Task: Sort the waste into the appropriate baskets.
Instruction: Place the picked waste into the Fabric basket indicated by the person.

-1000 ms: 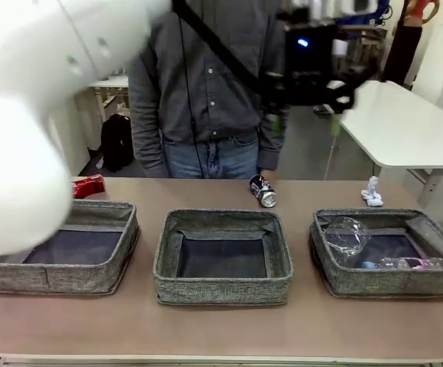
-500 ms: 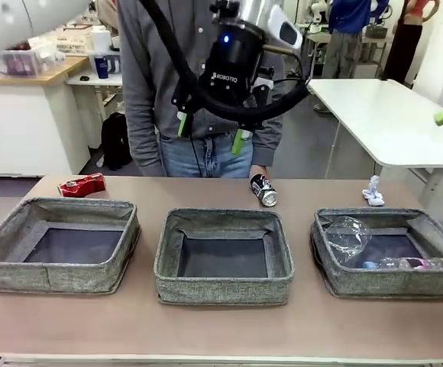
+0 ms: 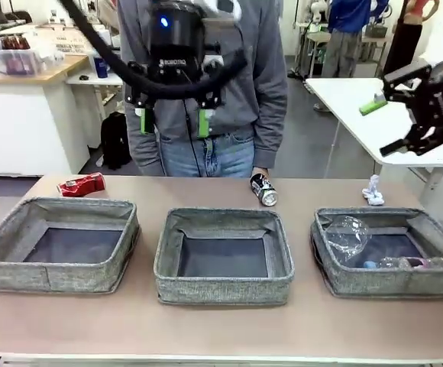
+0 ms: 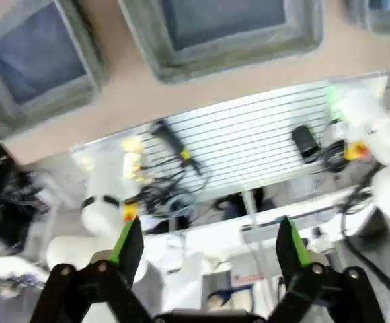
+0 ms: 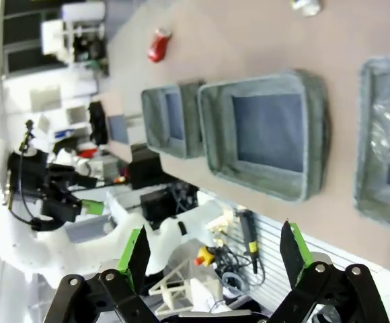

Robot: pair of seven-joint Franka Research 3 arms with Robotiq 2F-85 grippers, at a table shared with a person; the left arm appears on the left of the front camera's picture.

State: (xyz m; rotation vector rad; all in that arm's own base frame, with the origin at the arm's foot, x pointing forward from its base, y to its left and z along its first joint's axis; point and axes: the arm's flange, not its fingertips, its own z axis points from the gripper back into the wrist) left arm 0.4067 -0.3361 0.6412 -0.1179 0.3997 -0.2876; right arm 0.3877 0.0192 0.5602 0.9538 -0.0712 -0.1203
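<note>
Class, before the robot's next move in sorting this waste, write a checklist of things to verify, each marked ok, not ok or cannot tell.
1. Left gripper open, empty: ok.
2. Right gripper open, empty: ok.
3. Crushed red can, dark printed can with silver ends and white paper wad unobstructed on the brown table: ok.
4. Middle grey woven-fabric basket empty: ok.
5. All waste sorted: not ok; those three lie loose.
6. Hands of the person away from the table: cannot tell.

Bottle (image 3: 406,263) in right basket (image 3: 374,286), wad (image 3: 372,193) behind it
</note>
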